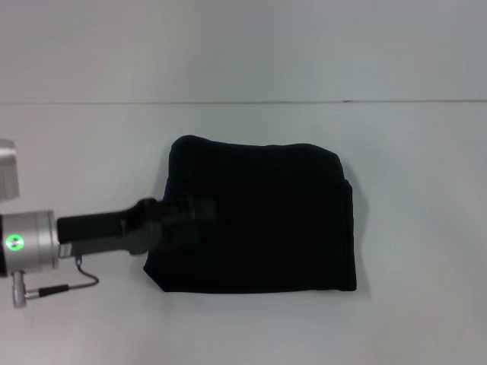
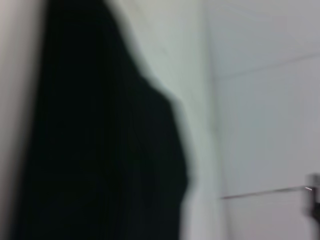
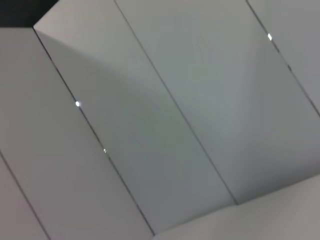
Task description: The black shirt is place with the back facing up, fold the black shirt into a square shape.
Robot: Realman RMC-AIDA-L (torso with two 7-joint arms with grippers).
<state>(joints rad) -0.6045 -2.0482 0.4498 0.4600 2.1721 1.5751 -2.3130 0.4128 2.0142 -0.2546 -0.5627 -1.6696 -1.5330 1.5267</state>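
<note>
**Black shirt folded on the counter, left pincer at its left edge**

In the head view the black shirt (image 1: 262, 217) lies at the centre of the frame on the white counter (image 1: 411, 152), gathered into a compact, roughly rectangular block with rounded upper corners. A layered edge runs down its right side, where one fold sits slightly inside another. The lower left corner dips a little toward the bottom of the frame.

The left arm reaches in from the left edge of the frame, level with the shirt's middle. Its silver wrist shows a green light, and a thin cable loops beneath it. The left pincer (image 1: 189, 220) overlaps the shirt's left edge; black against black, its jaws stand open, but I cannot tell whether they grip the fabric.

The left wrist view shows the dark cloth filling the left half of the frame against the pale counter. The right wrist view shows only pale panels with dark seams; the right pincer appears nowhere.
</note>
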